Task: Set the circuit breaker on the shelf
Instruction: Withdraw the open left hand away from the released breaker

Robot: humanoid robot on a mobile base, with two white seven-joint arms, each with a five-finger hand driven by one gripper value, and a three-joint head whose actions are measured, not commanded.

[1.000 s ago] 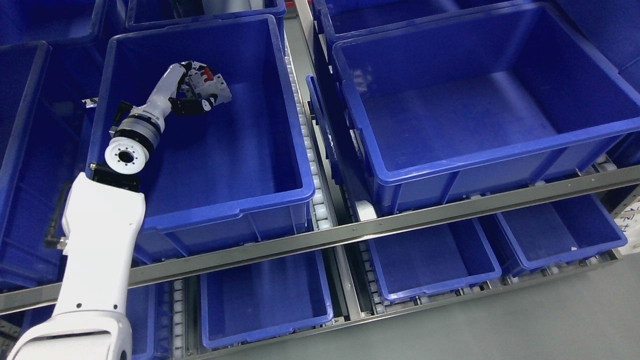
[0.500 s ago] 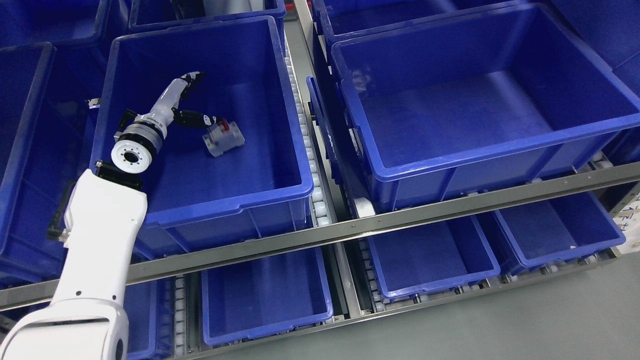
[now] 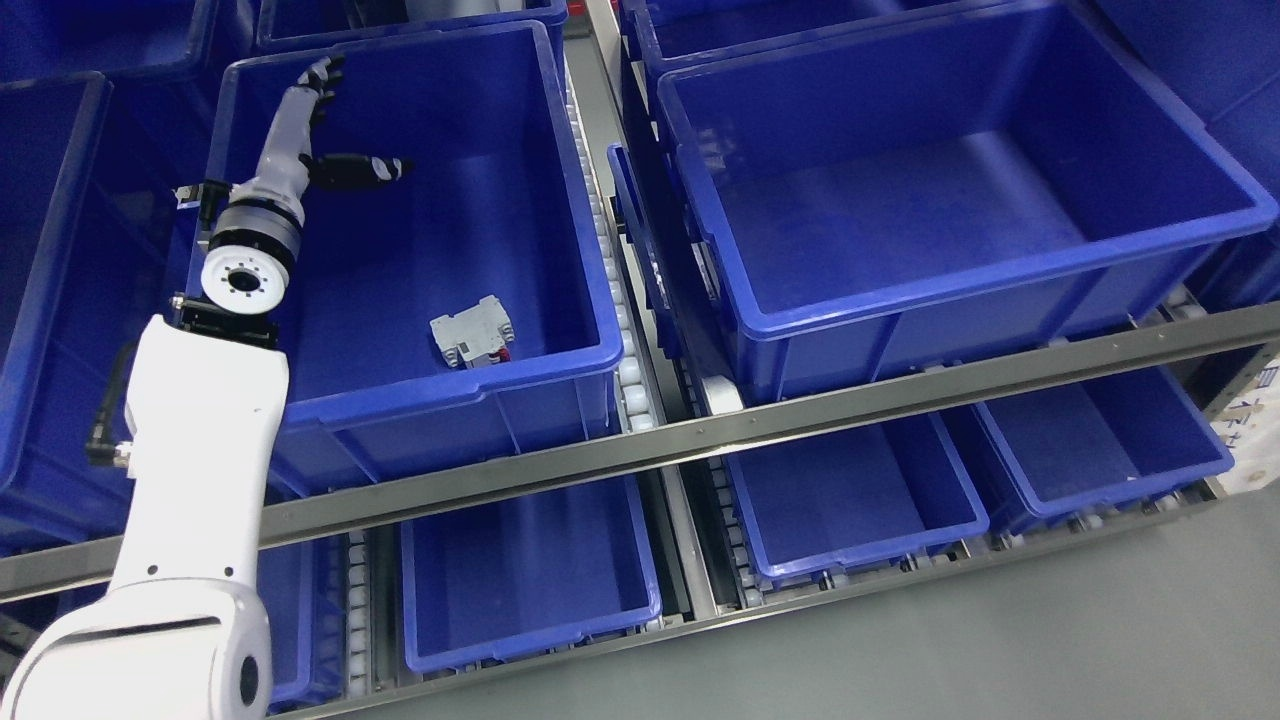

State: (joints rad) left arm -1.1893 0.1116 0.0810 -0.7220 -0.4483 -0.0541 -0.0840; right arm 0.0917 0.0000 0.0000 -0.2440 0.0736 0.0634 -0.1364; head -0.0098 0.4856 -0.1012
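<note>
Now the circuit breaker (image 3: 472, 341) lies freed near the bin's (image 3: 560, 368) front wall, left hand (image 3: 318, 130) raised, fingers spread, empty.

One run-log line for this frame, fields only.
left hand: open, raised over bin's far-left corner | circuit breaker: lying free on floor of blue bin, near front wall | right hand: out of view

A large blue bin (image 3: 950, 287) is seen well to the right of the left hand (image 3: 300, 150), separated from it by a strip of white rollers (image 3: 625, 370). Smaller blue bins (image 3: 530, 570) are set on the lower tier, below and right of the hand. Grey floor (image 3: 1050, 650) is seen beyond them, and a printed label (image 3: 1250, 440) is cut off at the far right.
</note>
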